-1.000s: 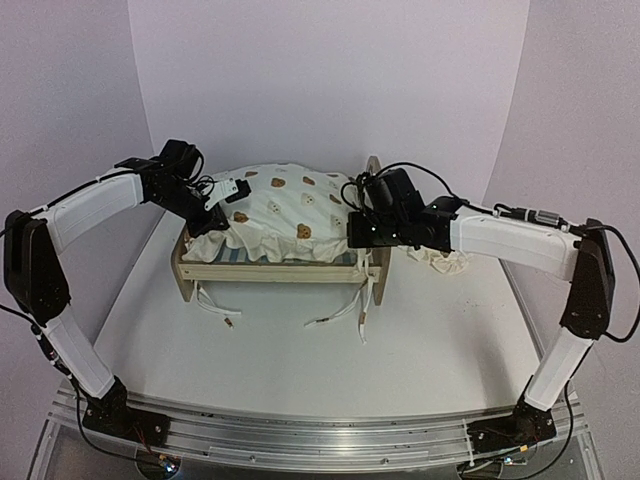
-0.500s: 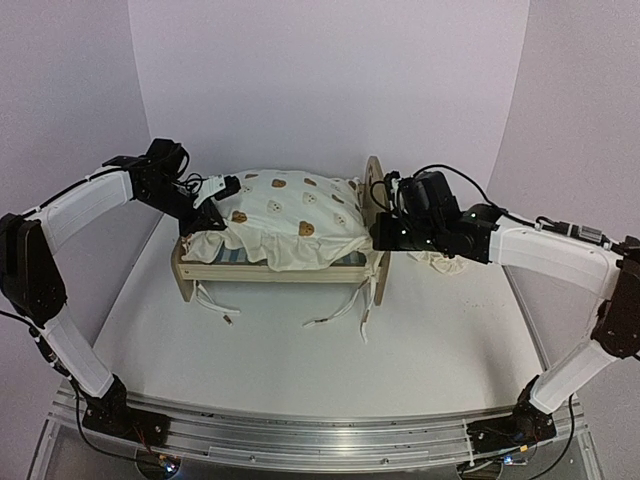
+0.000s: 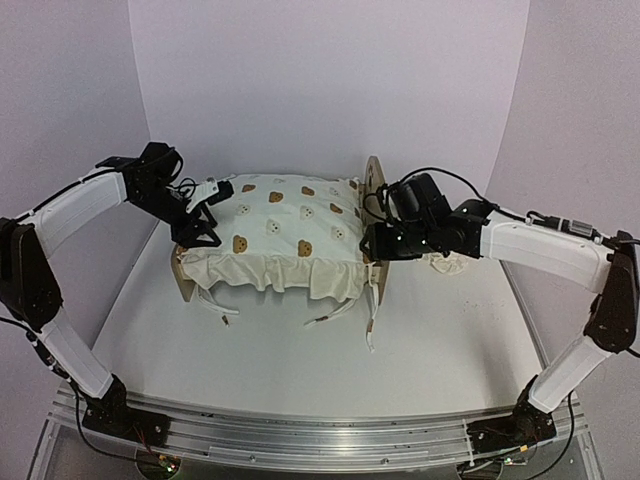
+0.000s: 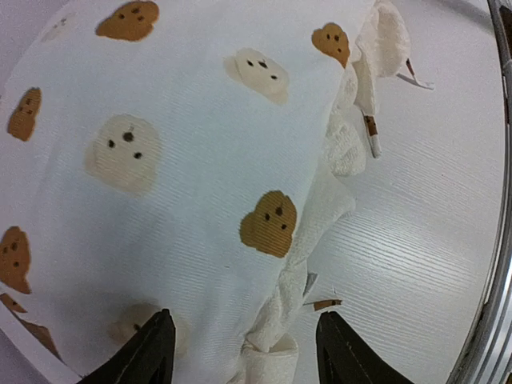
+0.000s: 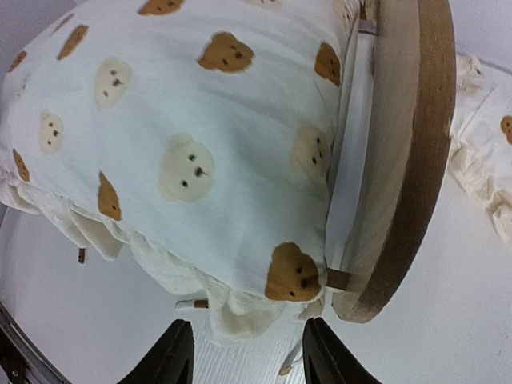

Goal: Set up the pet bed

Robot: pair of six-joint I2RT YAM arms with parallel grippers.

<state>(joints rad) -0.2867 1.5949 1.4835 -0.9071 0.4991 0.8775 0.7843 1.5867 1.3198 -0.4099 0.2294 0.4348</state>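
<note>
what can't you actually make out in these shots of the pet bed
- Bed base: every view, covered by the duvet.
- Left end board: top view, mostly under the duvet's edge and behind the left gripper.
- Pillow: top view, mostly behind the right arm; right wrist view, cut off by the right edge.
- Tie strings: top view, too small to tell whether any are knotted.

One wooden bed frame (image 3: 373, 182), one bear-print duvet (image 3: 290, 225), one pillow (image 3: 446, 263), two robot arms (image 3: 75, 205) (image 3: 530, 245).
</note>
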